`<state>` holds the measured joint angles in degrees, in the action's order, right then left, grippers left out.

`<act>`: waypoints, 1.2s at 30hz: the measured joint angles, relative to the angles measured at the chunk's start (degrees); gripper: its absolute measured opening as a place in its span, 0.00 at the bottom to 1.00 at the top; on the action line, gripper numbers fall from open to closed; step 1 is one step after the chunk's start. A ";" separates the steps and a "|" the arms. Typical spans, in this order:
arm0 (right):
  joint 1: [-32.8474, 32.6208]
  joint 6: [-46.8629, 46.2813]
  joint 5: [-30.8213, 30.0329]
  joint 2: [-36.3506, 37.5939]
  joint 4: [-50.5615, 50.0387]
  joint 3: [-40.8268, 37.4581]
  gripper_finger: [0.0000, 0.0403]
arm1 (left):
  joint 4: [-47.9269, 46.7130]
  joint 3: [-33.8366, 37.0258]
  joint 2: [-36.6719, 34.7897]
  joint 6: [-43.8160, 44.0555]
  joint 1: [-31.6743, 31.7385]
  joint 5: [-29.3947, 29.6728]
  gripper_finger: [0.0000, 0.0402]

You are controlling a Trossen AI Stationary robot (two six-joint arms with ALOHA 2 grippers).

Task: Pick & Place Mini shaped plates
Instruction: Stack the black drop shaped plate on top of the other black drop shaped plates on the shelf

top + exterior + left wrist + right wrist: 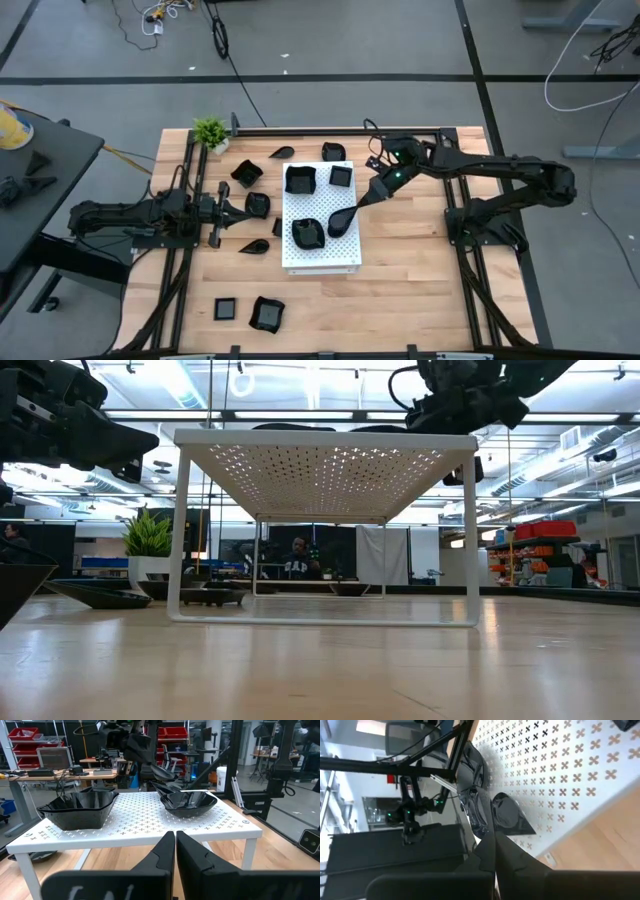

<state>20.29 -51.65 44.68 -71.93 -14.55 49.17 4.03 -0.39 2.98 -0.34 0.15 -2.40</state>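
The right gripper (368, 198) is clamped on the tail of a glossy black teardrop-shaped mini plate (342, 219), which sits at the right edge of the white perforated rectangular board (320, 254) beside a wavy-edged black dish (308, 232). Two square black dishes (300, 180) rest at the board's far end. The left gripper (240, 209) hovers clenched and empty above the wooden table (420, 300), just left of the board.
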 joint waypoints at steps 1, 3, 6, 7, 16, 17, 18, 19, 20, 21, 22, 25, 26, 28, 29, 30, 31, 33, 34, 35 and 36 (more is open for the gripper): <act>-0.30 -0.45 0.00 -0.17 0.32 0.00 0.00 | -0.02 -0.01 0.01 0.00 0.01 -0.01 0.05; -0.90 -0.48 0.32 -0.51 0.50 0.00 0.00 | 0.00 -0.01 0.02 0.00 -0.01 -0.01 0.05; -1.35 -0.16 0.19 -0.51 0.25 0.03 0.00 | 0.00 0.00 0.02 -0.02 -0.01 -0.01 0.05; -1.32 -0.16 -0.07 -0.51 0.25 0.04 0.00 | -0.02 -0.01 0.02 -0.01 0.00 -0.01 0.05; -1.30 0.56 -2.16 -0.51 -0.11 0.04 0.00 | -0.01 0.01 0.02 -0.01 -0.01 -0.01 0.05; -1.30 0.82 -2.16 -0.51 -0.25 0.04 0.00 | -0.01 0.01 0.01 0.00 -0.01 -0.01 0.05; -1.30 1.12 -2.14 -0.51 -0.59 0.04 0.00 | -0.02 0.01 0.02 0.00 0.01 0.00 0.05; -1.30 1.20 -2.13 -0.51 -1.10 0.04 0.00 | -0.02 0.00 0.02 -0.01 0.00 -0.01 0.05; -1.33 1.50 -2.12 -0.51 -1.72 0.04 0.00 | -0.02 -0.01 0.00 0.00 0.00 -0.01 0.05; -1.37 1.83 -2.12 -0.51 -2.09 0.04 0.00 | -0.02 -0.01 0.00 0.00 0.01 -0.01 0.05; -1.41 2.24 -2.12 -0.51 -2.33 0.04 0.00 | -0.02 -0.01 0.02 0.00 -0.01 0.00 0.05; -1.41 2.51 -2.10 -0.51 -2.33 0.04 0.00 | -0.02 -0.01 0.01 -0.01 0.01 -0.01 0.05; -1.41 2.52 -2.10 -0.51 -2.31 0.04 0.00 | -0.02 -0.01 0.01 0.00 0.00 -0.01 0.05; -1.46 2.61 -2.17 -0.51 -2.35 0.04 0.00 | -0.01 0.00 0.00 -0.02 -0.01 0.00 0.05; -1.66 2.61 -2.24 -0.51 -2.35 0.04 0.00 | -0.02 -0.01 0.02 0.00 0.01 -0.01 0.05; -1.93 2.61 -2.53 -0.51 -2.33 0.04 0.00 | 0.00 -0.01 0.02 -0.02 0.01 -0.01 0.05; -2.23 2.61 -2.75 -0.51 -2.31 0.04 0.00 | -0.02 0.01 0.02 0.00 0.01 -0.01 0.05; -2.83 2.61 -3.03 -0.51 -2.30 0.04 0.00 | -0.01 0.01 0.00 -0.01 0.01 -0.01 0.05; -3.09 2.63 -3.12 -0.51 -2.29 0.05 0.00 | -0.01 0.00 0.01 0.00 0.01 0.00 0.05; -3.30 2.64 -3.12 -0.51 -2.30 0.05 0.00 | -0.02 0.00 0.02 0.00 0.01 -0.01 0.05; -3.34 2.64 -3.12 -0.51 -2.29 0.07 0.00 | -0.02 -0.01 0.01 0.00 0.01 -0.01 0.05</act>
<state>16.95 -49.01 41.56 -72.44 -16.84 49.23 4.01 -0.40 3.00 -0.34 0.16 -2.42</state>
